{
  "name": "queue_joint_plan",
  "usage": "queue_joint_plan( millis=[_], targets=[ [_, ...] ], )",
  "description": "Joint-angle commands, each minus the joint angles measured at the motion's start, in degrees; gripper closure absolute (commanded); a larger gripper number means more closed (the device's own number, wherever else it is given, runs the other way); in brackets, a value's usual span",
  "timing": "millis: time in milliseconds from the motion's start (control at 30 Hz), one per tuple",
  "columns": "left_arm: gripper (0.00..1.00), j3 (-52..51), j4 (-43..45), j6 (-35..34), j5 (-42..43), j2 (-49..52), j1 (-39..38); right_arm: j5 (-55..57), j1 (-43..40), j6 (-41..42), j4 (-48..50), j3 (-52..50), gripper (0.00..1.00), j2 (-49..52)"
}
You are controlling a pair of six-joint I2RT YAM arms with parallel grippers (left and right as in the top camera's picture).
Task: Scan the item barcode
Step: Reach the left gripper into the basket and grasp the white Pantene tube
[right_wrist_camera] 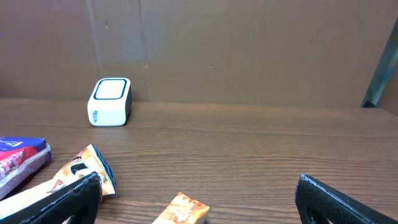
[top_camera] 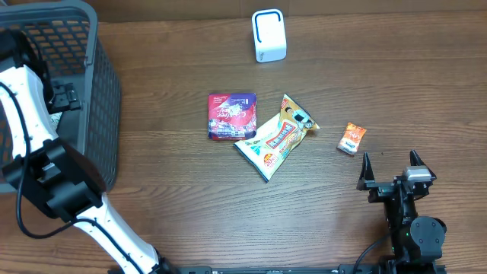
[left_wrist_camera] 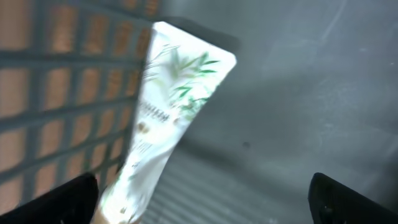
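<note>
Scanning looks not yet started: the left gripper (left_wrist_camera: 205, 202), jaws wide and empty, hangs inside the basket (top_camera: 106, 99) over a white leaf-printed pouch (left_wrist_camera: 168, 118) leaning against its wall. The right gripper (top_camera: 389, 164) rests wide open, well apart from the scanner (top_camera: 268, 35). No barcode shows on the blurred pouch, and the overhead view shows only a small corner of the pouch.

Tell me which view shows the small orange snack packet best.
The overhead view: the small orange snack packet lies whole on the wooden table. The right wrist view catches only its upper end, cut off by the frame's bottom edge. The left wrist view looks into the grey plastic basket and misses it.
</note>
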Motion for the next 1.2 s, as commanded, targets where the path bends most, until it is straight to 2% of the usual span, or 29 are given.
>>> queue_joint_plan(
  millis=[0,433,600,967,1033,1067,1100,1133,1167],
  targets=[
    [0.03,-0.2,0.5,6.9,6.3,2.4,1.8,0.3,-0.3,0.1,0.3,-0.6,0.0,-0.6],
    [0.06,-0.2,0.4,8.1,6.9,4.6,8.0,0.3,-0.3,0.1,0.3,-0.6,0.0,-0.6],
    [0.05,-1.0,1.5,9.9,11.1,4.9,8.6,0.3,-0.3,0.1,0.3,-0.6,0.0,-0.6],
    [0.07,-12.3,7.9,9.8,9.5,4.9,8.7,0.3,-0.3,0.1,0.3,-0.6,0.0,-0.6],
    [0.17,-12.9,7.9,9.8,10.1,4.9,8.6,0.3,-0.3,0.1,0.3,-0.6,0.0,-0.6],
    [0.28,-12.9,7.6,9.8,11.0,4.9,8.6,0.3,-0.3,0.1,0.3,-0.6,0.0,-0.6],
    [0.43,-12.9,7.3,9.8,12.1,4.9,8.6,0.3,-0.3,0.1,0.3,-0.6,0.0,-0.6],
    [0.53,-12.9,7.0,9.8,13.5,4.9,8.6,0.3,-0.3,0.1,0.3,-0.6,0.0,-0.6],
    [0.57,-12.9,6.5,9.8,14.5,4.9,8.5,0.3,-0.3,0.1,0.3,-0.6,0.0,-0.6]
  ],
)
